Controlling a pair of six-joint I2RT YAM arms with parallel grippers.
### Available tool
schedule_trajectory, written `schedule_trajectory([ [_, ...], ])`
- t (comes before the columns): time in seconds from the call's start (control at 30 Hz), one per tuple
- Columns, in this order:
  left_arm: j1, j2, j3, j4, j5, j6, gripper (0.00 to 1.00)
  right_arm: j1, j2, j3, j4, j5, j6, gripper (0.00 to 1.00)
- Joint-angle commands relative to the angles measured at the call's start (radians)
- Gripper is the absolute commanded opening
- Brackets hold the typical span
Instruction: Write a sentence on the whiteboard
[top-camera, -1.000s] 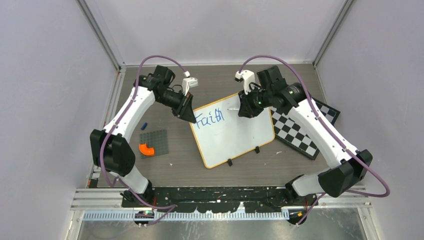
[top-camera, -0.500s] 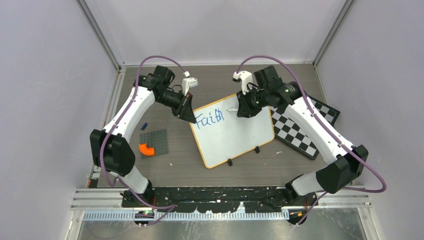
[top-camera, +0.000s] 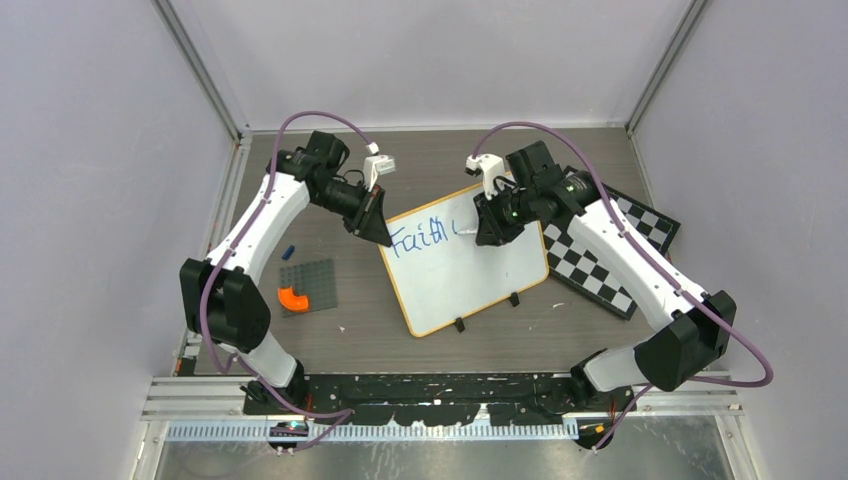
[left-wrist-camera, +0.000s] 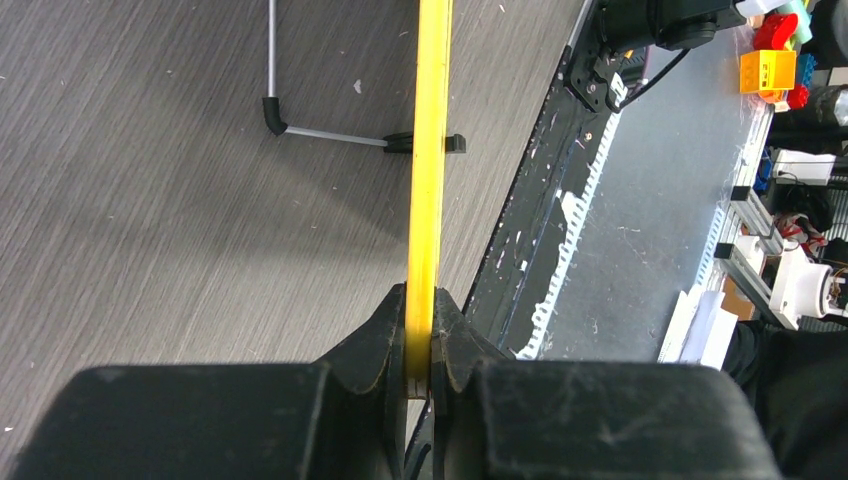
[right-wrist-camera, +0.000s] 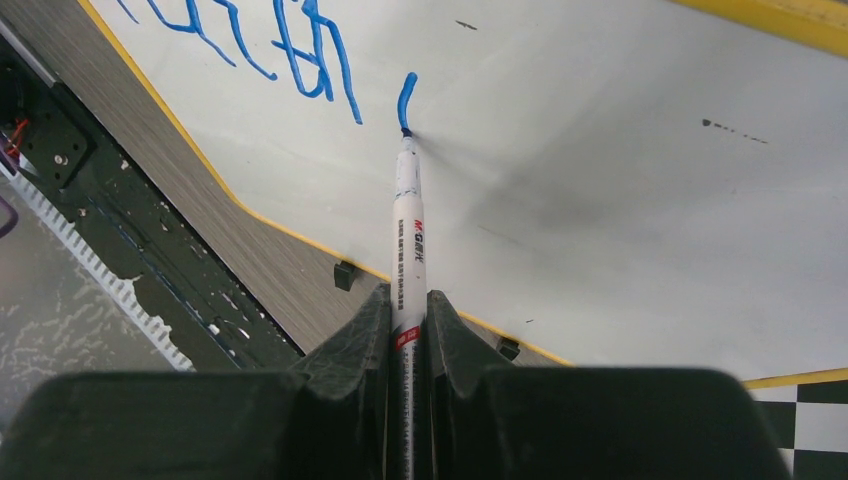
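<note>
Our right gripper (right-wrist-camera: 408, 305) pinches a white marker (right-wrist-camera: 408, 235), its tip touching the whiteboard (right-wrist-camera: 620, 200) at a short blue stroke (right-wrist-camera: 405, 95) (just beside the blue lettering (right-wrist-camera: 300, 50)). Our left gripper (left-wrist-camera: 421, 310) clamps the whiteboard's yellow edge. The board sits in the middle of the table (top-camera: 330, 340), next to a checkered board (top-camera: 580, 272).

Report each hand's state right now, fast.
Left hand: closed on the whiteboard's yellow edge.
Right hand: closed on a marker, tip touching the whiteboard.
</note>
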Motion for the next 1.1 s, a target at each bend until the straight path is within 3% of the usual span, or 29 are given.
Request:
schedule_trajectory([
  [0.0, -0.002, -0.015, -0.001, 0.005, 0.019, 0.031, 0.00, 0.000, -0.022, 0.024, 0.041, 0.024, 0.003, 0.00],
  [0.47, -0.002, -0.018, -0.004, -0.002, 0.019, 0.038, 0.00, 0.000, 0.021, 0.120, 0.041, 0.068, -0.021, 0.00],
  [1.07, -0.002, -0.010, -0.003, -0.004, 0.021, 0.042, 0.00, 0.000, -0.029, -0.008, 0.030, 0.064, -0.016, 0.00],
])
